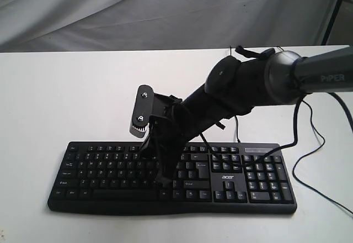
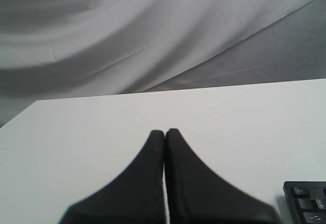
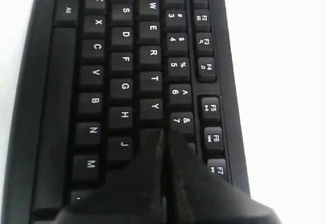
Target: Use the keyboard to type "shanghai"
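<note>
White tabletop (image 1: 66, 99) fills most of my exterior feed, with grey cloth (image 1: 110, 11) hanging behind it. The black keyboard (image 1: 110, 168) lies flat on the tabletop, near its front edge, with the number pad at the right end in that feed.

The right arm (image 1: 287, 77) comes in from beyond the keyboard's number-pad end and slopes down across it to the letter block. The right fingers (image 3: 188, 183) (image 1: 161, 168) are pressed together with no gap. In the right wrist feed their tips sit over the key next to Y in the top letter row, just beside 7 and J. I can't tell if they touch the key.

The left fingers (image 2: 137, 183) are also closed flush against each other. They hang above bare tabletop off the keyboard's Esc corner, and only that corner shows in the left wrist feed.

The small white acer logo (image 1: 228, 176) sits above the keyboard's arrow keys.
</note>
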{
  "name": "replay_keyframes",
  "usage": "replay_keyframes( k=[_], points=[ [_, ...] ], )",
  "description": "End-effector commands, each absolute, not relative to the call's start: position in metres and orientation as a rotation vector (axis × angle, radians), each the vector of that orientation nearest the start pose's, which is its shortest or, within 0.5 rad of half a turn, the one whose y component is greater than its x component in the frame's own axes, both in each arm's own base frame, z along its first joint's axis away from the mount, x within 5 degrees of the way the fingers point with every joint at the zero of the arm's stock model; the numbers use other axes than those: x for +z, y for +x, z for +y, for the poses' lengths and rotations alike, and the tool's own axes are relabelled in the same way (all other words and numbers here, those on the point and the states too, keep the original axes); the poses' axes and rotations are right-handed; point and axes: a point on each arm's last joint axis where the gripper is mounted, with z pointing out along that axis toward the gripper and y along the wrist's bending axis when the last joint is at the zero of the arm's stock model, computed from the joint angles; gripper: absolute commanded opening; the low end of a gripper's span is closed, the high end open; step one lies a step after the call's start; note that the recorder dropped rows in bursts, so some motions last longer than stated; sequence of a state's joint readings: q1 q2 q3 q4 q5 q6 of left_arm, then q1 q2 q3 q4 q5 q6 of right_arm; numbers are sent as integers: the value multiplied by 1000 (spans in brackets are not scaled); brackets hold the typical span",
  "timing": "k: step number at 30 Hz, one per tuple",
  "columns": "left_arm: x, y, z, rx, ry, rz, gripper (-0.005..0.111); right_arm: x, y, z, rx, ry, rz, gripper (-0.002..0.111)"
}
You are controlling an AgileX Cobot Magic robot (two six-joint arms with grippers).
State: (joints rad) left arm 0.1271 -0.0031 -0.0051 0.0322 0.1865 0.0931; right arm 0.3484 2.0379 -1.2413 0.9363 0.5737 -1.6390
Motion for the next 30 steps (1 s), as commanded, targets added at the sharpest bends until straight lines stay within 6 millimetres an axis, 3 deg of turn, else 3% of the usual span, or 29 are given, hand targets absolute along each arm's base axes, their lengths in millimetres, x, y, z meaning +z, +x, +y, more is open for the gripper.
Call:
replay_keyframes(
  k=[1, 12, 16, 22, 30],
  points=[
    [197, 56, 7, 190, -6, 1667, 1, 144, 368, 176, 436, -1474, 2047, 0],
    [197, 56, 7, 190, -6, 1667, 1, 144, 367, 177, 451, -1483, 2045, 0],
    [197, 56, 7, 190, -6, 1667, 1, 155, 365, 177, 448, -1489, 2018, 0],
    [197, 56, 7, 190, -6, 1667, 1, 191, 356, 177, 483, -1466, 1967, 0],
    [197, 56, 7, 190, -6, 1667, 1, 243, 342, 172, 499, -1280, 1983, 0]
  ],
)
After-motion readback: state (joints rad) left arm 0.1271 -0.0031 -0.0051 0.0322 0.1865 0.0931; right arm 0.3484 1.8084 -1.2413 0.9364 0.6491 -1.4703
